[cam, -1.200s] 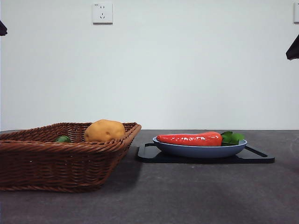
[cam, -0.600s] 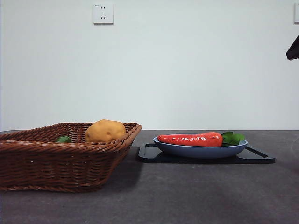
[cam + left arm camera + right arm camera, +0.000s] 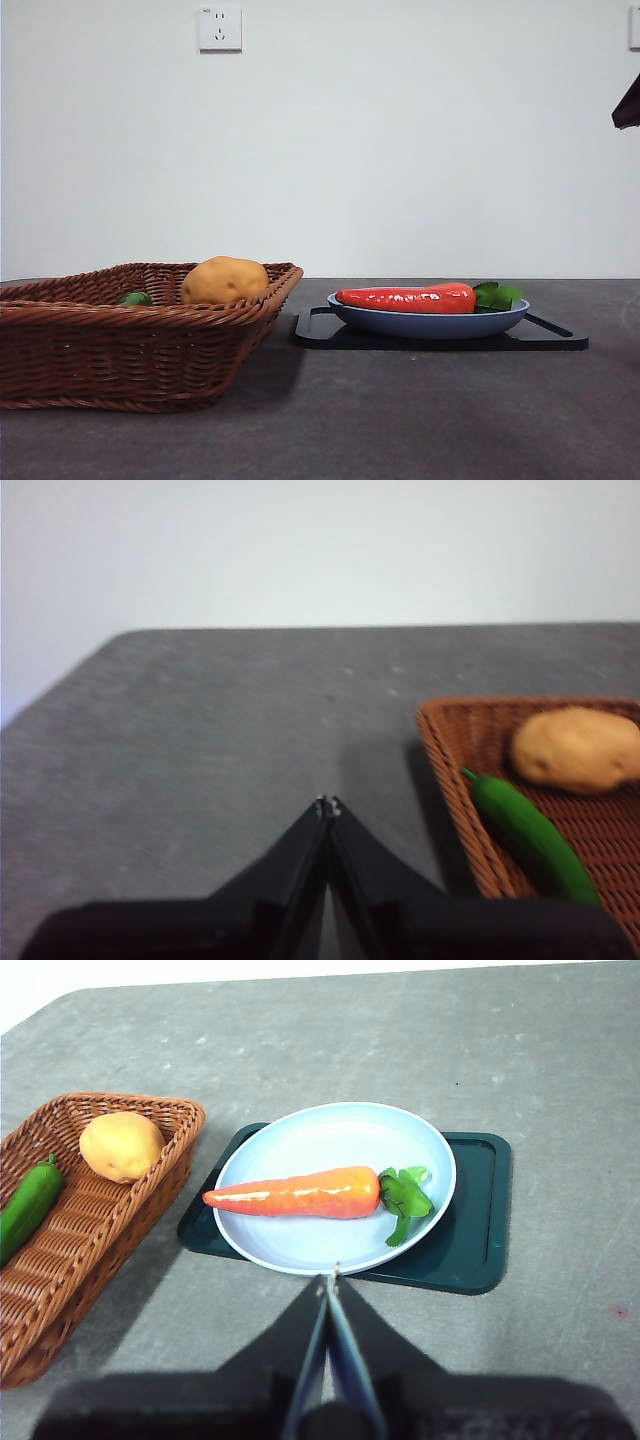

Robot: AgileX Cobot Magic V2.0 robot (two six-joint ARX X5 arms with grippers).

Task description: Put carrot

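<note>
The red-orange carrot (image 3: pixel 405 298) (image 3: pixel 295 1192) with green leaves lies across a pale blue plate (image 3: pixel 430 322) (image 3: pixel 330 1140), which rests on a dark tray (image 3: pixel 545 335) (image 3: pixel 480 1220). My right gripper (image 3: pixel 330 1277) hangs shut above the table, just short of the plate's near rim, holding nothing; a black tip (image 3: pixel 628 105) shows at the front view's upper right edge. My left gripper (image 3: pixel 327 803) is shut and empty over bare table beside the wicker basket (image 3: pixel 440 740).
The brown wicker basket (image 3: pixel 100 345) (image 3: pixel 60 1250) stands left of the tray, holding a yellow-brown potato (image 3: pixel 224 281) (image 3: pixel 121 1146) (image 3: pixel 577 748) and a green cucumber (image 3: pixel 530 835) (image 3: pixel 25 1205) (image 3: pixel 135 298). A wall with a socket (image 3: pixel 219 27) is behind the table.
A black arm tip at the front view's upper left corner has gone out of view. The carrot, plate and basket have not moved.
</note>
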